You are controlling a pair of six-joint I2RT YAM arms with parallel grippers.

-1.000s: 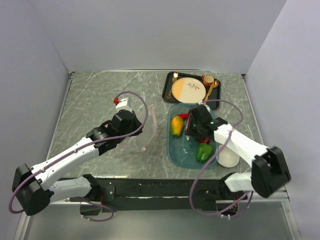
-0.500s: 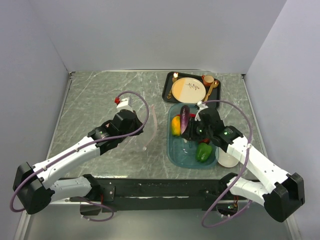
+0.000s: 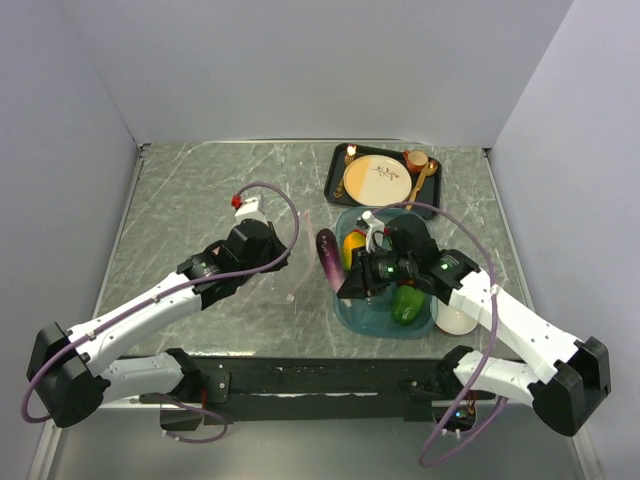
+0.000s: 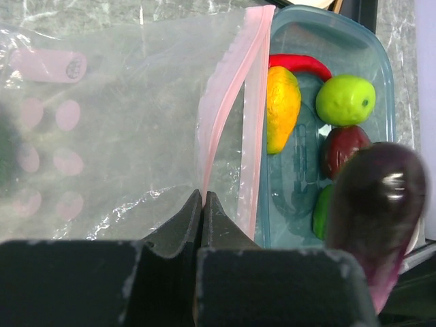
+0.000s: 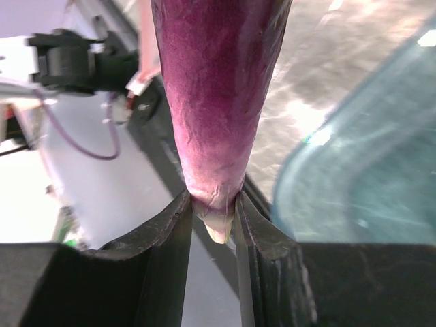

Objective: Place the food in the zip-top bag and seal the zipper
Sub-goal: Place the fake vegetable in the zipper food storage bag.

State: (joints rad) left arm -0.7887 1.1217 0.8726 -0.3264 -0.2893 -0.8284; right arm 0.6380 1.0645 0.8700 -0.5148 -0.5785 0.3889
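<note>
Top view: a purple eggplant [image 3: 327, 258] is pinched by the right tool [image 3: 346, 286], near the left tool [image 3: 288, 265].
Left wrist: the left tool is pressed together on the zip-top bag [image 4: 122, 136] at its zipper [image 4: 235, 116]. Other food [image 4: 281, 109] is seen to its right in a teal tray [image 4: 381, 68].
Right wrist: the eggplant's narrow end is clamped between the jaws.

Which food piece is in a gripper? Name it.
The purple eggplant, pinched at its narrow end by the right gripper; all others lie in the teal tray.
</note>
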